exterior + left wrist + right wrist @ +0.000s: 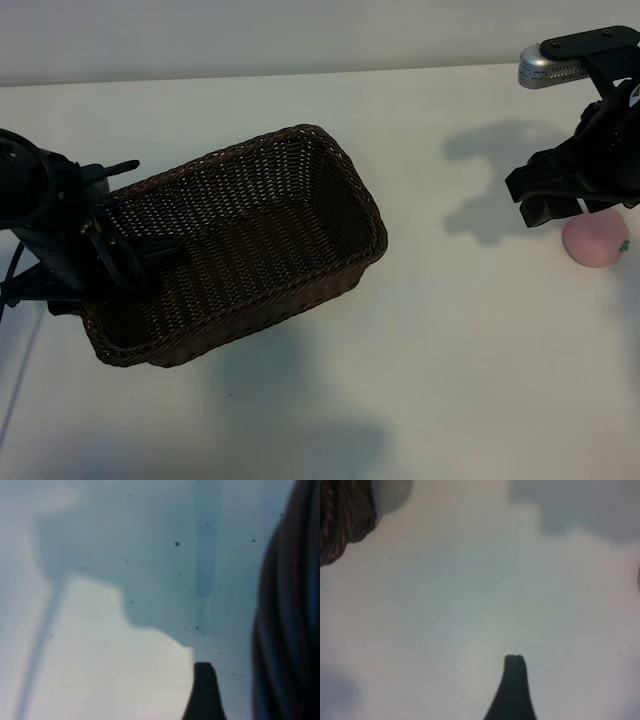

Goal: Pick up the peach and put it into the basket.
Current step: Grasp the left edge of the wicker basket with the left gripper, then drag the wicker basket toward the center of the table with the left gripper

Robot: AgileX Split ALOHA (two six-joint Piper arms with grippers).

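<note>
Exterior view: the desk (450,380), white and smooth, carries the basket (300,160), dark woven wicker. Well right of the basket lies the peach (597,243), small, round, pale pink. The right gripper (556,208), fingers released, hovers just beside it, nearer than the left gripper (135,262), fingers spread at the basket's left end.

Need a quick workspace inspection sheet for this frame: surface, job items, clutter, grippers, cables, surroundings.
Surface: white table, bare, with arm shadows.
Job's things: peach on the table at far right, not in the basket; basket left of centre, upright, nothing seen inside.
Clutter: nothing seen.
Grippers: right gripper open, just above and beside the peach, not holding it; left gripper at the basket's left end, one finger over the rim; grip not clear.
Cables: dark cable by the left arm.
Surroundings: pale wall behind the table.
</note>
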